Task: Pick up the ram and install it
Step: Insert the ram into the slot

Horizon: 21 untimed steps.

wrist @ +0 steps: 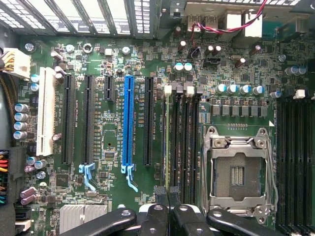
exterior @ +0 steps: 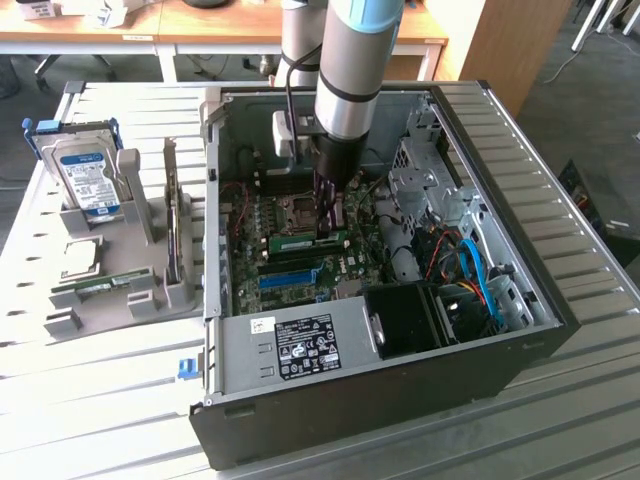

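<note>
The ram (exterior: 300, 241) is a slim green stick standing on edge over the memory slots beside the processor socket, inside the open computer case (exterior: 520, 250). My gripper (exterior: 328, 232) reaches straight down into the case and is shut on the ram near its end. In the wrist view the ram (wrist: 166, 142) shows edge-on as a thin line beside the black memory slots (wrist: 184, 142), running in between the closed fingertips of my gripper (wrist: 167, 194). I cannot tell whether the stick is seated in its slot.
A grey parts tray (exterior: 130, 285) at the exterior view's left holds a hard drive (exterior: 88, 175), a silver processor chip (exterior: 80, 255) and another green stick (exterior: 92, 290). Near the gripper are the open processor socket (wrist: 238, 169), a blue expansion slot (wrist: 129, 118), the power supply (exterior: 300, 345) and the drive cage (exterior: 430, 190).
</note>
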Each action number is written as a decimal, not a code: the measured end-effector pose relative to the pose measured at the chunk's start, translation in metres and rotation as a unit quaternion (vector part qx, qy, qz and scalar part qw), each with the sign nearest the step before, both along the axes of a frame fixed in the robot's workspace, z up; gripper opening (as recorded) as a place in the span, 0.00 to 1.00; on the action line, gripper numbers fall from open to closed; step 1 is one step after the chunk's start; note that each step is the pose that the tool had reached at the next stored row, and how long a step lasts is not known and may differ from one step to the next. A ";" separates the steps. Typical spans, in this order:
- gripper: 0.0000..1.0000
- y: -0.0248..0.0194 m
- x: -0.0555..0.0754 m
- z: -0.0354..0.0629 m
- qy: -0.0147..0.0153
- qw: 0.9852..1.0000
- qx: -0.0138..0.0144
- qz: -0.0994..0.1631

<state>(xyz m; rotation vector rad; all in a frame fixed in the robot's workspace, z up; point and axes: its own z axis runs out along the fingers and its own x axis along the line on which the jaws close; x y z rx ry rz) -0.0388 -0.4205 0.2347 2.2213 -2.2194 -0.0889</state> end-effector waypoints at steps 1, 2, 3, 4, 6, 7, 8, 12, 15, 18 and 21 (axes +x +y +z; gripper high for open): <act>0.11 0.0000 0.000 -0.0001 0.000 1.000 0.000 0.000; 0.11 0.0000 0.000 -0.0001 0.000 1.000 0.000 0.000; 0.11 0.0000 0.000 -0.0001 0.000 1.000 0.000 0.000; 0.11 0.0000 0.000 -0.0002 0.000 1.000 0.000 0.000; 0.11 0.0000 0.000 -0.0002 0.000 1.000 0.000 0.000; 0.11 0.0001 0.000 -0.0003 0.000 1.000 0.000 0.000; 0.11 0.0004 0.000 -0.0004 0.000 1.000 0.000 0.000; 0.11 0.0005 0.000 -0.0010 0.000 1.000 0.000 0.000; 0.11 0.0005 0.000 -0.0012 0.000 1.000 0.000 0.000; 0.11 0.0005 0.000 -0.0016 0.000 1.000 0.000 0.000; 0.11 0.0005 0.000 -0.0016 0.000 1.000 0.000 0.000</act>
